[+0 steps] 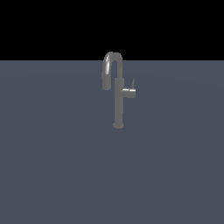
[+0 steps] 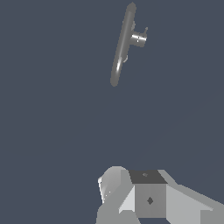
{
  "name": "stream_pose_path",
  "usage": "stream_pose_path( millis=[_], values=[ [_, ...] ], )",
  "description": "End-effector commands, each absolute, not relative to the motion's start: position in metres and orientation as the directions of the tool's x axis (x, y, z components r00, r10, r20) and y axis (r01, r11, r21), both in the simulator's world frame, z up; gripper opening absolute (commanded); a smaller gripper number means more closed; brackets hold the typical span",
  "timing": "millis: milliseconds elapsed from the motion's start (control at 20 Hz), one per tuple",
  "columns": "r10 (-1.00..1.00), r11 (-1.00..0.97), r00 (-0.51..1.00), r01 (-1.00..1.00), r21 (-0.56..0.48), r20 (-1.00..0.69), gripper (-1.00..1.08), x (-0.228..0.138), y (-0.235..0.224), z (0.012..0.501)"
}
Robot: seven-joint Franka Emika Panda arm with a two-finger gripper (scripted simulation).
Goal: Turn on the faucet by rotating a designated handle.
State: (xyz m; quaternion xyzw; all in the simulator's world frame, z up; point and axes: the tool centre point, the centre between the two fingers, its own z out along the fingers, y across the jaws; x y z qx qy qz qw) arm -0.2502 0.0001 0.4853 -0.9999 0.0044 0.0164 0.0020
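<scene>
Faucet upright on grey floor, handle jutting toward exterior view's right. Gripper well apart from it; grip state impossible to tell.

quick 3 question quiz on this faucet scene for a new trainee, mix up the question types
1. True or false: in the exterior view, the handle sticks out from the faucet column toward the exterior view's right.
2. Multiple choice: in the wrist view, the gripper is A) clamped on the handle, B) touching the spout, C) well apart from the faucet.
3. Short answer: does the robot arm show in the exterior view?

Key
1. True; the stub leaves the column on that side, with a thin lever rising at its end.
2. C; bare floor lies between them, and the fingers are not clearly shown.
3. No, only the faucet on the floor.
</scene>
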Motion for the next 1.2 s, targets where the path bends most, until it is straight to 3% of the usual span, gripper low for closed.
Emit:
stream_pose_path(
  millis=[0, 600, 1150],
  values=[
    [-0.009, -1.0, 0.999, -0.009, -0.004, -0.033, -1.0, -0.25, 0.0, 0.485],
    [-0.065, -0.996, 0.995, -0.07, -0.058, -0.079, -1.0, -0.23, 0.002, 0.484],
    [-0.202, -0.951, 0.954, -0.246, -0.19, -0.22, -1.0, -0.175, 0.001, 0.476]
  ],
)
